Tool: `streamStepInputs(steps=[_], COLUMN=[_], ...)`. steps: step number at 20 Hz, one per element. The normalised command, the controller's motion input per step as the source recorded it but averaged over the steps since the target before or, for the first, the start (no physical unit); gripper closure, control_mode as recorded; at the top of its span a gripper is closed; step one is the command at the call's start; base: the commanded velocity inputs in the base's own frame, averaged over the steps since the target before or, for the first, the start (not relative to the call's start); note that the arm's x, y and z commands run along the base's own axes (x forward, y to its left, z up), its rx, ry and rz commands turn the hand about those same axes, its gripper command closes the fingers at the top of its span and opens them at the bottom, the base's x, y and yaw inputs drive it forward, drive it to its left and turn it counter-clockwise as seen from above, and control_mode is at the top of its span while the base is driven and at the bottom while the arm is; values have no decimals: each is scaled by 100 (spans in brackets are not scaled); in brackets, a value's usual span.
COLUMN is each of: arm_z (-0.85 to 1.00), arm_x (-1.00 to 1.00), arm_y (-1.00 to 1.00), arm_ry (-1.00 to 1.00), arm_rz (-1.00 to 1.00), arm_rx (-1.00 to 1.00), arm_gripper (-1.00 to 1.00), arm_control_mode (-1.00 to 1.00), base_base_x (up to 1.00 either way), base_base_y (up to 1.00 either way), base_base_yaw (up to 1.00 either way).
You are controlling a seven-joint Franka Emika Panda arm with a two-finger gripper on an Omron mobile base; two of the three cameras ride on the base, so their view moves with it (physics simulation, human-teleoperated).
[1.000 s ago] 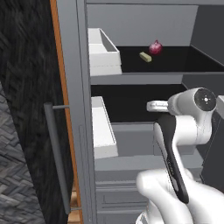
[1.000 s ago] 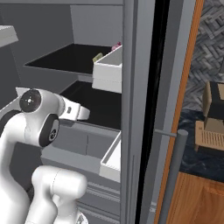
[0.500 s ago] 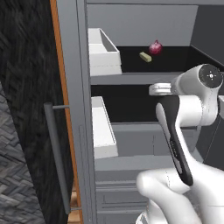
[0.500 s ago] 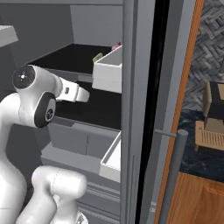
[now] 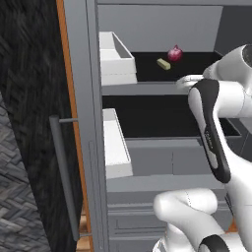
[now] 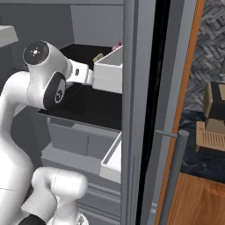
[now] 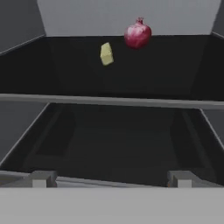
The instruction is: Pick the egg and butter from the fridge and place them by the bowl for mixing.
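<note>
The fridge [image 5: 93,98] stands open in front of me. On its upper black shelf [image 7: 109,101] lies the butter [image 7: 106,54], a small pale yellow stick, also seen from the left base view [image 5: 163,64] and, just over a bin's edge, from the right [image 6: 97,57]. My gripper [image 7: 111,180] is open, with nothing between its fingertips [image 7: 41,178]. It hangs in front of the fridge about level with that shelf's front edge, well short of the butter. The egg and the bowl are out of view.
A dark red round item [image 7: 138,34] sits just behind and right of the butter. White door bins [image 5: 115,61] [image 5: 115,147] hang on the left door, whose bar handle [image 5: 64,177] shows. Grey drawers [image 5: 172,160] lie below the lower shelf. The right door edge [image 6: 140,110] is close.
The arm has lifted the hand from the lower shelf's level up to the upper shelf's front edge. The gripper has stayed open, and the butter and red item have not moved.
</note>
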Motion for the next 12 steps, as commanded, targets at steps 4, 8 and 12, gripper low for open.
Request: streamStepInputs(steps=[4,8,12], arm_z=[25,27,7], arm_x=[38,54,61], arm_y=[-7,0,1], arm_ry=[0,0,0], arm_rz=[8,0,0], arm_rx=[-1,0,0], arm_gripper=[-100,-100,-100], arm_control_mode=[-100,-100,-100], base_base_x=[0,0,0], base_base_y=[0,0,0], base_base_yaw=[0,0,0])
